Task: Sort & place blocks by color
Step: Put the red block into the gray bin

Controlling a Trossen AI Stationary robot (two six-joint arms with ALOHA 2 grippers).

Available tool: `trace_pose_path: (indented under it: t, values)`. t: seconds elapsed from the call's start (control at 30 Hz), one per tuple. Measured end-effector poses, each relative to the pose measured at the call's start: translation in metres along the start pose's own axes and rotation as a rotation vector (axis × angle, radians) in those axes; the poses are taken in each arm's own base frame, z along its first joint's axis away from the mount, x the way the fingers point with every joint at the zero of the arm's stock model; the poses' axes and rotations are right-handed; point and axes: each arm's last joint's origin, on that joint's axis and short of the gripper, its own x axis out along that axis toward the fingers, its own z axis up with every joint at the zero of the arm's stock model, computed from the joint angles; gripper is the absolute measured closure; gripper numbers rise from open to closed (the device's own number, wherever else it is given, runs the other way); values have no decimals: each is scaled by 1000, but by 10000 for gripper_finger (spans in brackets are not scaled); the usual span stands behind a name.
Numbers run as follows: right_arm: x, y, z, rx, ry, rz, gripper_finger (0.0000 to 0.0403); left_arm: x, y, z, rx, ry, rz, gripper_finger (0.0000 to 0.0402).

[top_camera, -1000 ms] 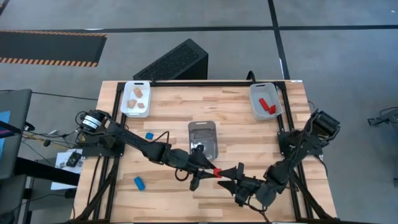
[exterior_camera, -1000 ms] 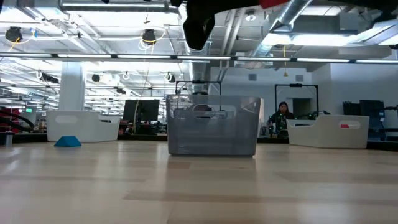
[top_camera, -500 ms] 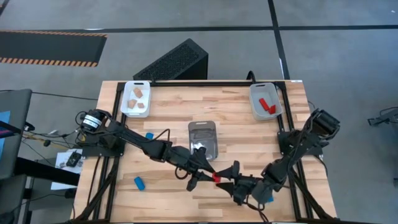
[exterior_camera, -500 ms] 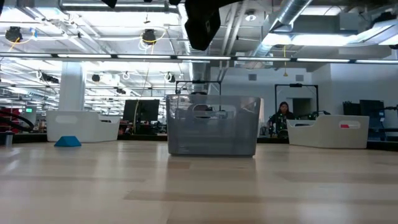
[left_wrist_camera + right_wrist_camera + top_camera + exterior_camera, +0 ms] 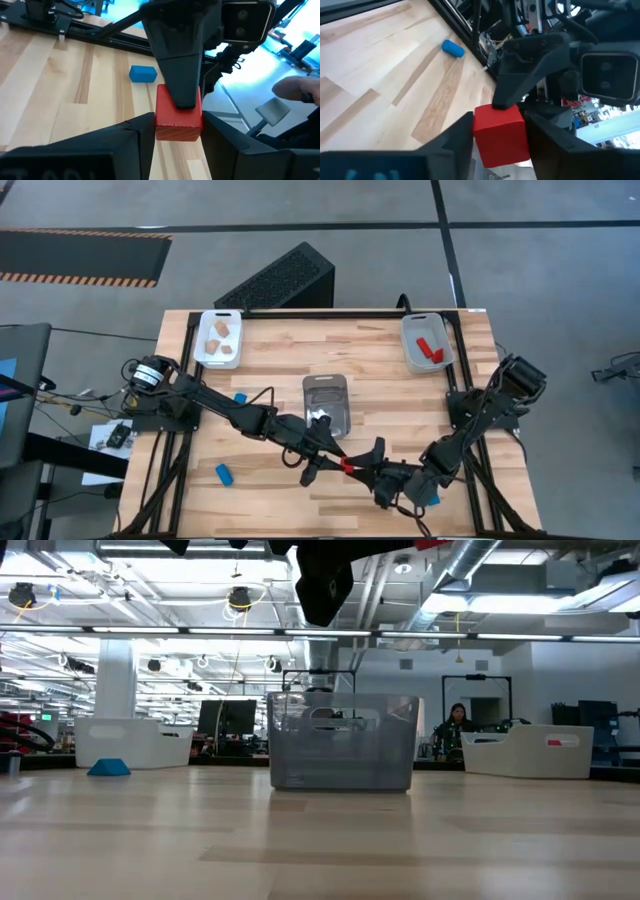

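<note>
A red block [image 5: 347, 465] hangs in the air over the table's near middle, between my two grippers. My left gripper [image 5: 333, 459] comes from the table's left and is shut on it. My right gripper [image 5: 364, 469] comes from the right and is also shut on it. The block fills the gap between the fingers in the left wrist view [image 5: 178, 117] and in the right wrist view [image 5: 501, 134]. Blue blocks lie flat on the table at the left [image 5: 240, 397] and near left [image 5: 224, 473]. My left gripper pinches the red block by two opposite faces [image 5: 160, 120] between its two fingers. The fingers come nearly level from the table's left. The block is lifted clear of the table. My right gripper pinches the same block by its other pair of faces [image 5: 479, 131] between its two fingers, nearly level from the table's right. One of its fingers [image 5: 181, 75] shows lying on the block in the left wrist view. The block hangs clear of the table.
A clear tray [image 5: 327, 402] stands mid-table just beyond the grippers. A white tray [image 5: 206, 340] with light wood blocks is at the far left. A tray [image 5: 410, 345] with red blocks is at the far right. Another blue block [image 5: 143, 73] lies by the right arm.
My right gripper has edged toward my left gripper and drawn its fingers from wide apart in onto the red block. The block has stayed in the air in my left gripper's hold.
</note>
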Motion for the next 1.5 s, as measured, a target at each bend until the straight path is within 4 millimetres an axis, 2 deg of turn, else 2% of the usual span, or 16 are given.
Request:
trace_pose_path:
  t: [0.13, 0.3, 0.47, 0.6, 0.73, 0.87, 0.97, 1.03, 1.27, 1.37, 1.5]
  values:
    - [0, 1, -2, -25, 11, 9, 280, 0, 1, 0, -14, 4, -1, 283]
    - [0, 1, -1, -14, 11, 3, 276, 0, 1, 0, -13, 8, -17, 276]
    - [1, -4, -4, 3, 83, -101, 247, -3, 2, 2, 37, -16, 89, 232]
    - [-1, -24, -10, 101, 155, -162, 255, -12, 6, 6, 118, -11, 271, 185]
    - [-7, -60, -28, 257, 260, -184, 270, -29, 3, 15, 198, -25, 440, 151]
    - [-17, -104, -54, 456, 380, -258, 268, -43, -6, 18, 305, -71, 591, 140]
    - [-25, -136, -80, 584, 494, -362, 266, -51, 0, 10, 353, -74, 689, 141]
    - [-29, -157, -101, 671, 585, -457, 267, -56, 12, 1, 363, -62, 733, 144]
    - [-42, -219, -191, 904, 1034, -597, 269, -71, 67, -21, 278, -15, 800, 159]
    - [-44, -239, -226, 981, 1160, -623, 268, -78, 86, -24, 225, 2, 836, 165]
    - [-44, -256, -267, 1091, 1263, -592, 268, -82, 100, -25, 177, 36, 822, 170]
